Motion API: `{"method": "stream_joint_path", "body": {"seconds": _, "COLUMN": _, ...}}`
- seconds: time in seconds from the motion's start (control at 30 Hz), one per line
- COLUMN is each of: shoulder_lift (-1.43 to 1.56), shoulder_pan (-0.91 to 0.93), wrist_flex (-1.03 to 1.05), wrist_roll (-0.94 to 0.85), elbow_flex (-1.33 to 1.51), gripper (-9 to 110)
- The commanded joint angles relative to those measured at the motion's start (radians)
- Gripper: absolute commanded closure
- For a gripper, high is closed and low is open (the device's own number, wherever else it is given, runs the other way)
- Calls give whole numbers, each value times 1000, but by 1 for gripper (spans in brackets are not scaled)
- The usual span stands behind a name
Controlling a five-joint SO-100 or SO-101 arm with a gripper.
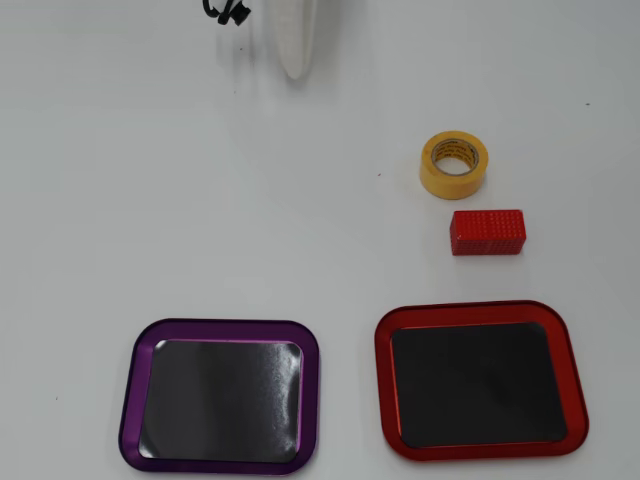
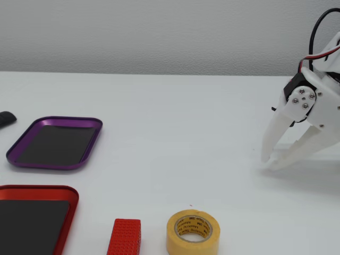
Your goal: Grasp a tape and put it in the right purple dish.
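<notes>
Hand [image 2: 270, 161] parked low at the right of the fixed view, tips down near the counter [image 2: 175, 122], fingers slightly spread with a narrow gap, pinching nothing. Tape [image 2: 193, 232] well apart from the hand, off to its left and nearer the camera in that view, standing on its flat face with the core opening up, so no long axis to line up with. Bare counter between hand and roll, nothing to dodge on the way. Red block [image 2: 124, 237] just beside the tape on the side away from the hand, near but not touching, leaving little slack beyond the roll. Purple dish [image 2: 56, 142] far from the hand, past the tape and further left in the fixed view, empty. Red dish [image 2: 33, 219] alongside it, nearer the camera, also empty. In the overhead view only a white finger [image 1: 297, 40] showing at the top edge, tape [image 1: 455, 165] down and right of it, purple dish [image 1: 220, 396] at lower left
</notes>
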Motion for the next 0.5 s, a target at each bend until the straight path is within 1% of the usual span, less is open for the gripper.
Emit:
{"method": "stream_joint_path", "body": {"seconds": 0.0, "shoulder_lift": 95, "shoulder_pan": -15, "wrist_flex": -44, "wrist_roll": 3, "elbow_flex": 5, "gripper": 102}}
{"method": "stream_joint_path", "body": {"seconds": 0.37, "shoulder_lift": 81, "shoulder_pan": -14, "wrist_flex": -83, "wrist_roll": 5, "elbow_flex": -14, "gripper": 102}}
{"method": "stream_joint_path", "body": {"seconds": 0.47, "shoulder_lift": 54, "shoulder_pan": -14, "wrist_flex": -74, "wrist_roll": 5, "elbow_flex": -104, "gripper": 102}}
